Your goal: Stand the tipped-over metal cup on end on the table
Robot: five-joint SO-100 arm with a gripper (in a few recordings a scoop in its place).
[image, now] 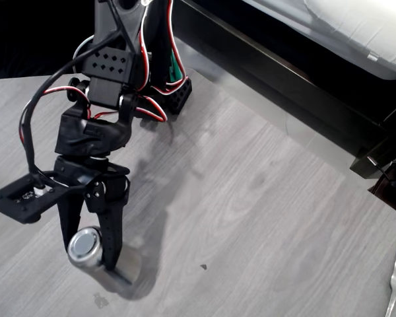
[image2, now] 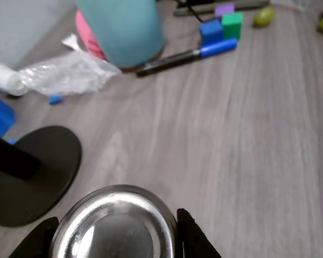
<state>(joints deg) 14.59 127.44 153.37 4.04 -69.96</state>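
Right under your wrist camera, the metal cup (image2: 114, 226) sits pinched between half-open jaws (image: 92, 254), so lower it squarely until it meets the worktop (image: 264, 218) before letting go.

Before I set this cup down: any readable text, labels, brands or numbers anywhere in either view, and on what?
None can be read.
Metal cup, held in the claw: bare shiny steel, no marking.
Blue-capped marker: any print on the barrel is too blurred to read.
Crumpled plastic bottle: no label legible.
Black camera mount plate by the claw: small pale marks, too small to read.
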